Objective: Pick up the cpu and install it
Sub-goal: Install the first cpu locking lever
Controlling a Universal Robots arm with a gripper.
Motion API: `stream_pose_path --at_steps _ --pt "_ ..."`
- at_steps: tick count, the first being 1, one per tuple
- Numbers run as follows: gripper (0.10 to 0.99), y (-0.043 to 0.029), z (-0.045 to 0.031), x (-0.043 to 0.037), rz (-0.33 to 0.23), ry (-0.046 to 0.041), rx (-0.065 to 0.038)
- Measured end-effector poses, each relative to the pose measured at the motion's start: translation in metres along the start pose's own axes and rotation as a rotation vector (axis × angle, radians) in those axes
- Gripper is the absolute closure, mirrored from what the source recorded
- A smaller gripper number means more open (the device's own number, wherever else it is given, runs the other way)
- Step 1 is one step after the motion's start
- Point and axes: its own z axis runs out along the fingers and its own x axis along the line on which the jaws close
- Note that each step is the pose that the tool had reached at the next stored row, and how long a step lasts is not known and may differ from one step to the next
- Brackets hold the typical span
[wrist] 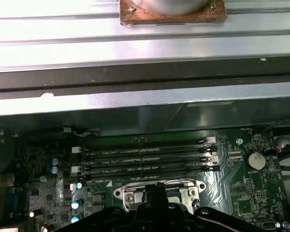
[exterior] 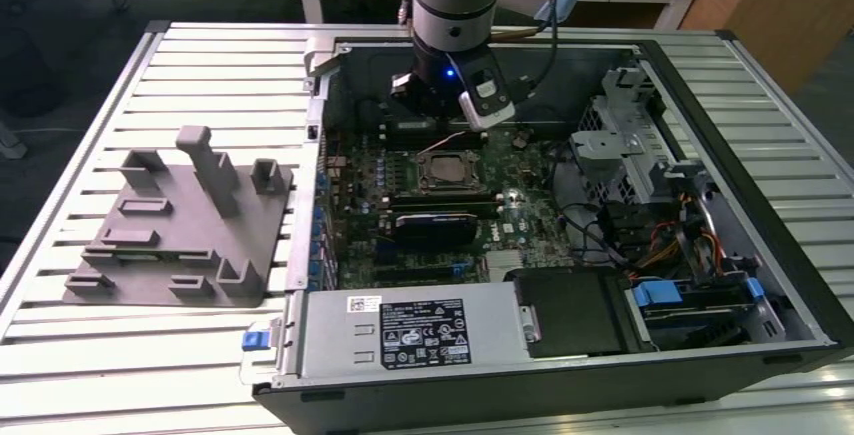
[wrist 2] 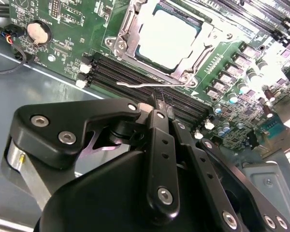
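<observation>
The cpu (wrist 2: 166, 41) is seen seated in the socket (exterior: 447, 170) near the middle of the motherboard (exterior: 527, 220), inside the open case (exterior: 787, 285) on the slatted worktop (exterior: 200, 65), with the socket's metal frame around it and a thin latch lever (wrist 2: 154, 85) standing raised at one side. The gripper (wrist 2: 157, 104) is held just above the memory slots (wrist: 145, 162) beside the socket, its jaws drawn together with nothing between them. A grey fixture (exterior: 180, 225) is noted on the worktop at the exterior view's left, close beside the case.
</observation>
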Motion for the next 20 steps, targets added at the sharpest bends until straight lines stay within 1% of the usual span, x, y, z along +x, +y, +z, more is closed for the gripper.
stream_pose_path --at_steps 9,13,16,20 --pt "0.98 0.0002 0.0001 0.0 0.0 -0.0008 0.009" --pt "0.98 0.0002 0.0002 0.0 0.0 -0.0015 0.016" --pt "0.98 0.0003 0.0004 -0.0003 0.0 -0.0022 0.025" --pt "0.98 0.0008 0.0024 -0.0021 0.003 -0.0035 0.033"
